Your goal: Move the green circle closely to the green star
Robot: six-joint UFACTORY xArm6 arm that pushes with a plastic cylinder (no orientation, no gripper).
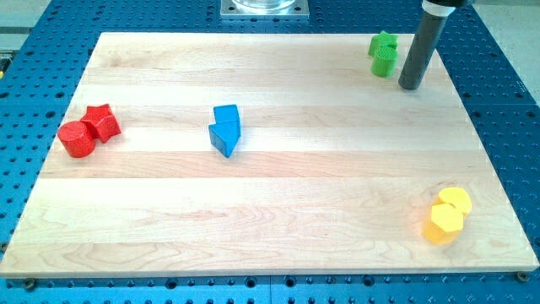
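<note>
Task looked done: green circle [385, 62] touched green star [382, 43] near board's [278, 228] top right corner. Gripped nothing; tip [411, 86] stood just right, apart.

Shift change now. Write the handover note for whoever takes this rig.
My tip rests on the board near the view's top right, just right of the green pair, apart from it.
Green circle and green star sit touching, circle just below the star in the view.
Done: the circle looks already close to the star.
Left: likely nothing; check the gap, then back the tip away without nudging them.
Red, blue and yellow pairs lie elsewhere, out of the way.
</note>
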